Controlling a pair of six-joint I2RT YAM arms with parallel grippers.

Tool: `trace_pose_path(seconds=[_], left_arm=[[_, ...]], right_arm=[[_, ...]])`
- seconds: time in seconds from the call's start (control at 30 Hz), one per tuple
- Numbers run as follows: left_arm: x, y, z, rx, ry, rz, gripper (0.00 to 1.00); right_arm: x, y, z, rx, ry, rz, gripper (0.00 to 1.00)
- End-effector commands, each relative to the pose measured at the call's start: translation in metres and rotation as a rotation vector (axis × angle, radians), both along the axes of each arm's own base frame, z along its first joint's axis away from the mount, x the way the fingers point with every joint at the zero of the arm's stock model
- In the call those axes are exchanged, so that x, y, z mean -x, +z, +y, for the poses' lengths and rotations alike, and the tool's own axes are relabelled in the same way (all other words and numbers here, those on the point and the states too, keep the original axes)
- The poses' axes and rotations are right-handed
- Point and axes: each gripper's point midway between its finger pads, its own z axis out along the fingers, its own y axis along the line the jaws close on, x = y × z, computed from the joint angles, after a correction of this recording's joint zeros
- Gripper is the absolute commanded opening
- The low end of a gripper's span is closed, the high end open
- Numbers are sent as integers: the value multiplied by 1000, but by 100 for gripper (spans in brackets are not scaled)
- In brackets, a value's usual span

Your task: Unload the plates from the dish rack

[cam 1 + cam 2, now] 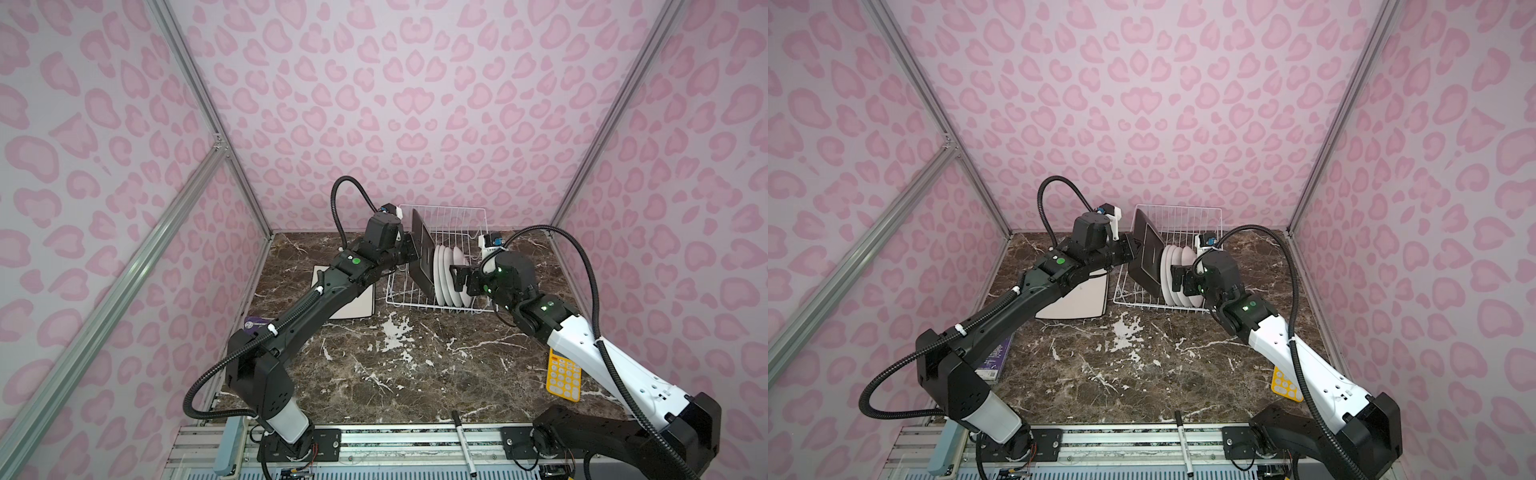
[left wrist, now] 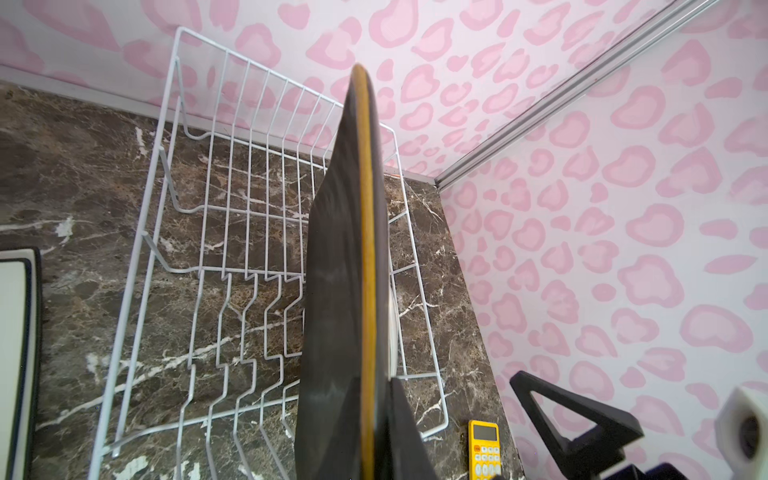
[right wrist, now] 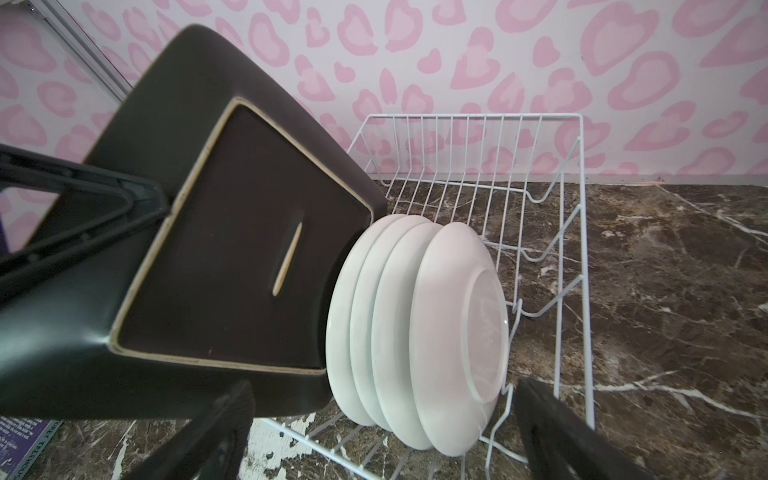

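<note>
In both top views the left fingers pinch one edge of the dark square plate, holding it tilted on edge at the dish rack. The right fingers gape empty just beside four round white plates standing in the rack. A white square plate lies flat on the counter beneath the left arm. From the left wrist, the dark square plate runs edge-on straight out from the clenched left fingers, with rack wires beyond. From the right wrist, the spread right fingers flank the round white plates, and the dark square plate is in front of them on the left.
</note>
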Motion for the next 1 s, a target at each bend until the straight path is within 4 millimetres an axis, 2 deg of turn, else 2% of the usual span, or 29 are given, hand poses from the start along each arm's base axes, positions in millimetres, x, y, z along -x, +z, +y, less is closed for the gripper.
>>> trace_pose_path(seconds=[0.0, 0.3, 0.57, 0.77, 0.97], left_arm=[[-5, 45, -1, 75, 8, -150, 4], [-2, 49, 4, 60, 7, -179, 4], [-1, 58, 12, -26, 2, -263, 4], [6, 78, 22, -151, -35, -424, 4], [22, 102, 28, -225, -99, -599, 4]], right_arm=[[-2, 4, 1, -18, -2, -21, 99], [-1, 6, 1, -22, -2, -25, 99], [-2, 7, 2, -27, -4, -19, 99], [-3, 10, 0, -42, -8, -17, 99], [-5, 13, 0, -91, -3, -4, 99]])
